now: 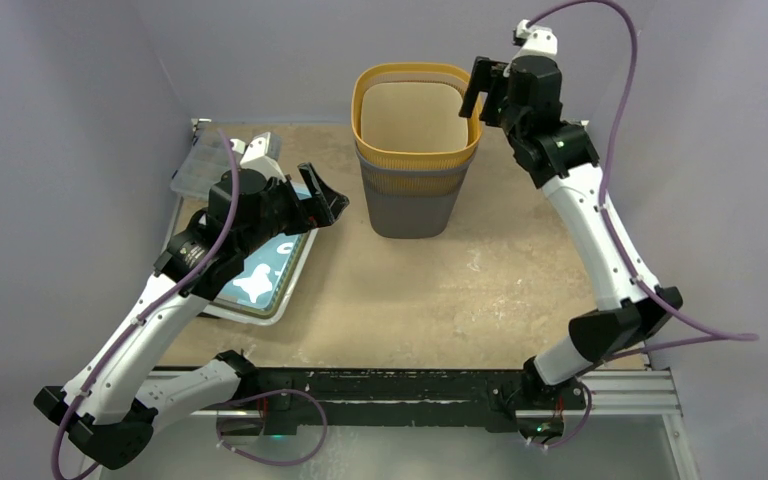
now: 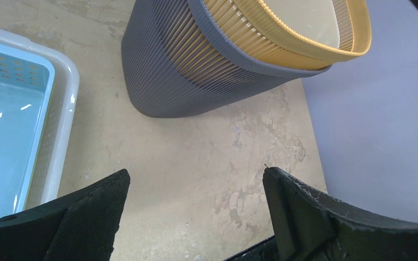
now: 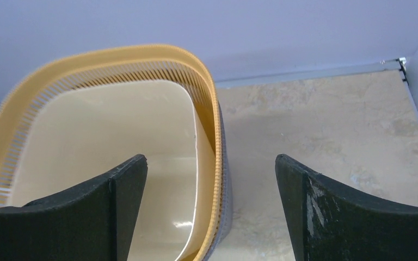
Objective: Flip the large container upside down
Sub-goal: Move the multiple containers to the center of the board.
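Both left gripper (image 2: pixel 196 176) and right gripper (image 3: pixel 211 163) gape wide; seat the right astride the right rim of the upright grey ribbed, yellow-collared plastic container (image 1: pixel 410 200), then clamp firmly.

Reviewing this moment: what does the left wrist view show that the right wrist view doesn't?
Left wrist only: the white tray and the grey outer wall of the container down to its base. Right wrist only: a look down into the container to its cream floor, the yellow rim passing between that arm's fingers. Both: that rim, the table, and open fingers holding nothing.
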`<state>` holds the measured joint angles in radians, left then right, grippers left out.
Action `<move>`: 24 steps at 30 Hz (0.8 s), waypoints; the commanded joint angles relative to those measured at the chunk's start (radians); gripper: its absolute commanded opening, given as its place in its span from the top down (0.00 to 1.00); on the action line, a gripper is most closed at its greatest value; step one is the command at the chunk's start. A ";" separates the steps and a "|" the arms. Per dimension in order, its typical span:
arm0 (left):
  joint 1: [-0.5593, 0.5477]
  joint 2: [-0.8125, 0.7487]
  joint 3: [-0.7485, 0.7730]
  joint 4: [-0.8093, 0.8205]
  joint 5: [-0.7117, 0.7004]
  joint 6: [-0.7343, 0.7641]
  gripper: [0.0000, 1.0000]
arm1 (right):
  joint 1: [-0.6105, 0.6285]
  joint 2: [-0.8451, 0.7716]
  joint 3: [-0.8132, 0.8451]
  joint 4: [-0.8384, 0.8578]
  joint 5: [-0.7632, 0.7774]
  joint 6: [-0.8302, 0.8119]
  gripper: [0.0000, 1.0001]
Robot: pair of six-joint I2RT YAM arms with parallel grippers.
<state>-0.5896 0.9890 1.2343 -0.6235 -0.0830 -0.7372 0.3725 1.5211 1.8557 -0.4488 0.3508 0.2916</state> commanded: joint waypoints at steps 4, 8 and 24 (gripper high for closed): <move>0.002 -0.009 0.012 0.005 -0.008 0.015 0.08 | -0.032 0.067 0.053 -0.127 -0.036 -0.019 0.18; 0.003 -0.008 0.012 0.002 -0.008 0.016 0.08 | -0.058 0.086 0.056 -0.148 -0.090 -0.004 0.35; 0.002 0.012 0.099 -0.011 -0.005 0.030 0.08 | -0.059 0.010 0.061 -0.264 -0.217 0.012 1.00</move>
<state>-0.5896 0.9947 1.2549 -0.6453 -0.0830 -0.7364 0.3138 1.6104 1.8812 -0.6514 0.1909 0.3119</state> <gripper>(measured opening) 0.920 0.029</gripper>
